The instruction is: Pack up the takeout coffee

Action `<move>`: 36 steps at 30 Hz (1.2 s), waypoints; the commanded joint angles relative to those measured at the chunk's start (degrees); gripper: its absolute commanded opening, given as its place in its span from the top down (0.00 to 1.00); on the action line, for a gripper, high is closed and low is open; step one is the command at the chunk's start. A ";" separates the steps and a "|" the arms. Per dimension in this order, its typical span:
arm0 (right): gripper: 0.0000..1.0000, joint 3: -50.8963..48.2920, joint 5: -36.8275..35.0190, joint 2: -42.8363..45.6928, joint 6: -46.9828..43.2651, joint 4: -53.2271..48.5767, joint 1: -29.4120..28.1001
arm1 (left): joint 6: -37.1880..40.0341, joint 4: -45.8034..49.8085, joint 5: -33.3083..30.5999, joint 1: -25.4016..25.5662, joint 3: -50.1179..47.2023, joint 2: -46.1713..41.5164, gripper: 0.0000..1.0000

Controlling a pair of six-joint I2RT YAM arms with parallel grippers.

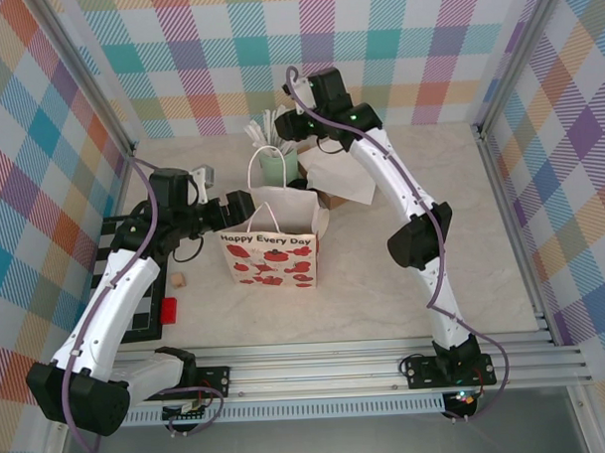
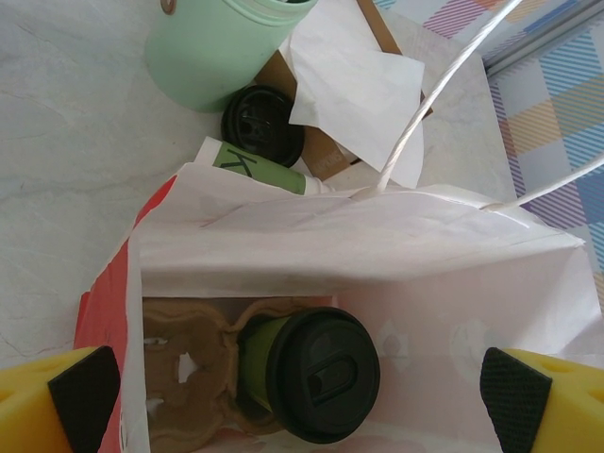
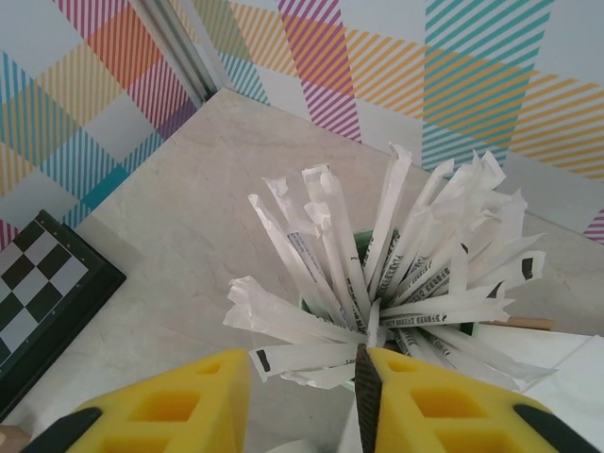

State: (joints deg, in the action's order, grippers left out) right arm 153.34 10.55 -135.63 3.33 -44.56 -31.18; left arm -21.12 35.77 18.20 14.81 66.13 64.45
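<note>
Above marble table [image 1: 405, 302], left end effector [image 2: 300, 392] straddles bag [image 2: 377, 236].

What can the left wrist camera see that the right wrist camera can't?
Left wrist: the inside of the white bag, where the coffee sits in a brown carrier with its black lid on. Right wrist: a bunch of white-wrapped sticks fanning out, and a checkerboard at the left edge. Both: the pale marble table and the plaid wall.
</note>
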 commanded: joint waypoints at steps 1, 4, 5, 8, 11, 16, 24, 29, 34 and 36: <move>0.61 1.24 1.32 1.82 1.40 1.09 -0.11 | 1.37 -0.75 0.61 -0.66 -0.74 0.15 0.00; 0.61 1.17 0.69 1.95 1.92 0.76 -0.11 | 1.41 -0.79 0.48 -0.67 -0.96 -0.02 0.00; 0.63 1.17 0.09 1.83 2.03 0.71 -0.11 | 1.38 -0.77 0.40 -0.66 -1.00 -0.08 0.00; 0.62 1.20 -1.21 1.78 2.42 0.15 -0.12 | 1.46 -0.79 0.09 -0.64 -1.22 -0.37 0.00; 0.54 1.28 -2.05 2.48 3.40 -0.74 -0.02 | 1.45 -0.79 -0.09 -0.66 -1.40 -0.54 0.00; 0.44 1.18 -4.19 4.79 5.94 -3.01 0.58 | 1.72 -0.96 -0.18 -0.66 -1.44 -0.42 0.00; 0.31 1.05 -9.52 7.31 13.16 -7.24 1.51 | 1.94 -1.32 -0.44 -0.59 -1.81 -0.50 0.00; 0.28 -1.26 -10.60 10.26 17.25 -8.42 2.79 | 1.90 -1.59 -0.80 -0.68 -2.32 -0.99 0.00; 0.26 -15.14 -14.33 18.33 22.09 -5.61 4.06 | 2.14 -1.67 -1.48 -0.64 -2.41 -1.25 0.00; 0.28 -26.80 -14.34 24.14 25.00 -0.08 5.24 | 2.24 -1.87 -1.89 -0.68 -2.57 -1.64 0.00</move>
State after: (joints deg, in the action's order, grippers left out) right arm 136.25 -1.56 -117.27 22.79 -49.21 -27.03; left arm -19.88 35.46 17.12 14.81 64.20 64.34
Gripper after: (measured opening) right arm 0.731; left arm 0.999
